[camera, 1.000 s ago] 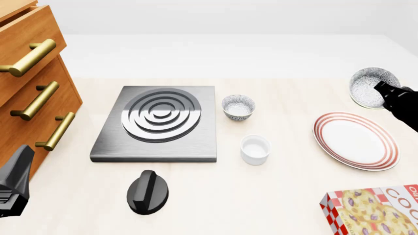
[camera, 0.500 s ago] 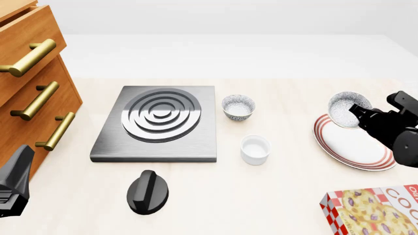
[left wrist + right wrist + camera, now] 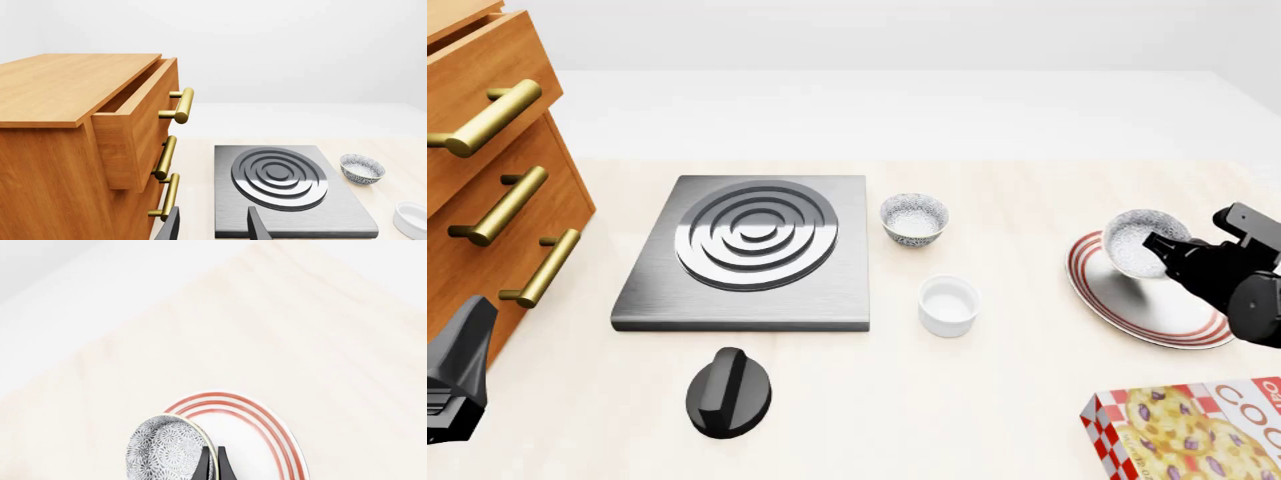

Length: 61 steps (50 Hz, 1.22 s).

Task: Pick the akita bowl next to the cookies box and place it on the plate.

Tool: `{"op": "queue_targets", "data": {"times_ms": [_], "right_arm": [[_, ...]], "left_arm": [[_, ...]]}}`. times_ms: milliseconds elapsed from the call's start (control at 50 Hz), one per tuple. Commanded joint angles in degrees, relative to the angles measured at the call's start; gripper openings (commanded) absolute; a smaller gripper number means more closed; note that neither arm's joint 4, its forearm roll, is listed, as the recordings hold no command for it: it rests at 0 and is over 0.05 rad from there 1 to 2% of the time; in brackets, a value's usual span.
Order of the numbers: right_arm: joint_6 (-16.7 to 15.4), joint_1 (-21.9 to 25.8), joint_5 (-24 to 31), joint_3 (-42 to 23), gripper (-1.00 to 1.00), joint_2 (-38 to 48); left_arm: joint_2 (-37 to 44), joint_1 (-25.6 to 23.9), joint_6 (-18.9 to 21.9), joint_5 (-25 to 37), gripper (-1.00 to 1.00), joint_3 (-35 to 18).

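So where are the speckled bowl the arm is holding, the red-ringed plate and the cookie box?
akita bowl (image 3: pixel 1138 240), front view, inner hollow.
plate (image 3: pixel 1132 300), front view, bare white centre.
cookies box (image 3: pixel 1194 430), front view, cookie picture.

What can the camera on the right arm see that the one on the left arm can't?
Only the right wrist view shows the plate with red rings and the speckled akita bowl, tipped on edge and pinched at its rim by the right gripper over the plate.

Only the left wrist view shows the wooden drawer cabinet with brass handles, the metal stove plate, a second small patterned bowl, part of a white cup, and the left gripper, open and holding nothing.

Both show the pale wooden tabletop and nothing else in common.
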Motion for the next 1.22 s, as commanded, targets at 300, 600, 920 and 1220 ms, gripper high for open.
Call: {"op": "queue_targets", "data": {"times_ms": [300,600,920,1220], "right_arm": [[-2.3,0.4,3.6,-0.9,1.00,-3.0],[-4.2,0.6,20.6,-0.1,1.00,-31.9],[3.3,-0.7,46.1,-11.0,1.00,-87.0],[-4.7,2.1,50.2,-25.3,1.00,-95.9]], "left_arm": [[0.0,0.0,0.0,0.0,1.00,0.0],[0.0,0.0,0.0,0.0,1.00,0.0],[0.0,0.0,0.0,0.0,1.00,0.0],[0.0,0.0,0.0,0.0,1.00,0.0]]}}
